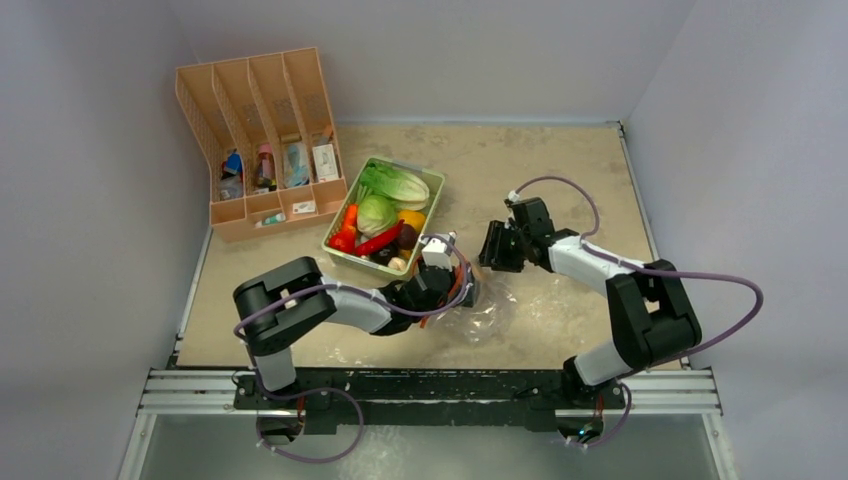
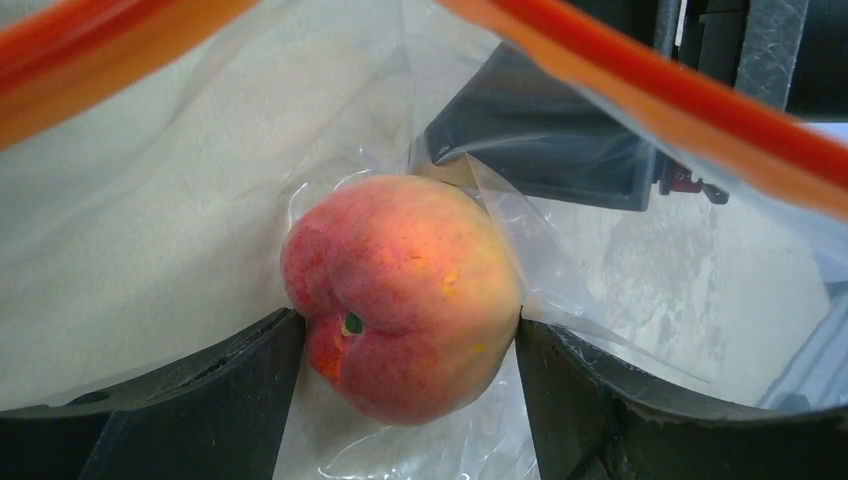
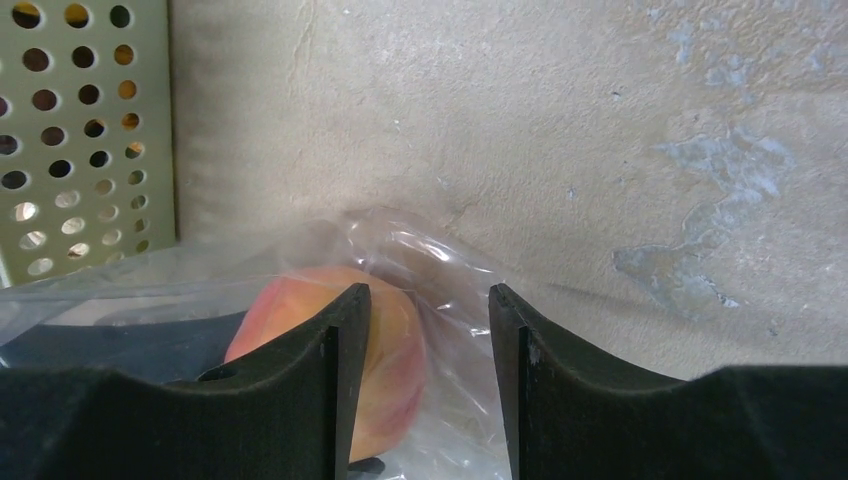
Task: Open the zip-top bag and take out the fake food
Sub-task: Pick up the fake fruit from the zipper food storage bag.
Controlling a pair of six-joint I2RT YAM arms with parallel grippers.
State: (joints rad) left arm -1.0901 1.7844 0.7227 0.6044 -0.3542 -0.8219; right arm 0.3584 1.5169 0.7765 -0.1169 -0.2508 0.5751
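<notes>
Just on the near side of the green tray [image 1: 438, 195], the zip-top bag [image 1: 490, 315] is lying on the table [image 3: 600, 150] with its mouth parted, and I am reaching my left gripper [image 2: 408, 328] in through it. The orange-red zip strip [image 2: 680, 110] is arching over my wrist camera, so I am judging myself well inside.

The peach [image 2: 400, 300], the only fake food I am seeing in the bag, is sitting between my two left fingers [image 2: 200, 400], each one meeting a flank of it. The jaws are standing a peach-width apart, but I cannot tell whether they are pressing or merely bracketing.

Off the tray's right-hand side, beyond the bag's closed end, my right gripper [image 3: 430, 300] is hovering with its jaws half apart, and I am seeing nothing caught between them.

To do this well, I am thinking of closing gently across the peach's widest part, since it looks round and slick enough to squirt away. Film is creasing close to my right-hand finger, and pinching it would likely drag the bag along. Pinning the closed end with my right gripper, then drawing straight back under the strip, looks soundest.
</notes>
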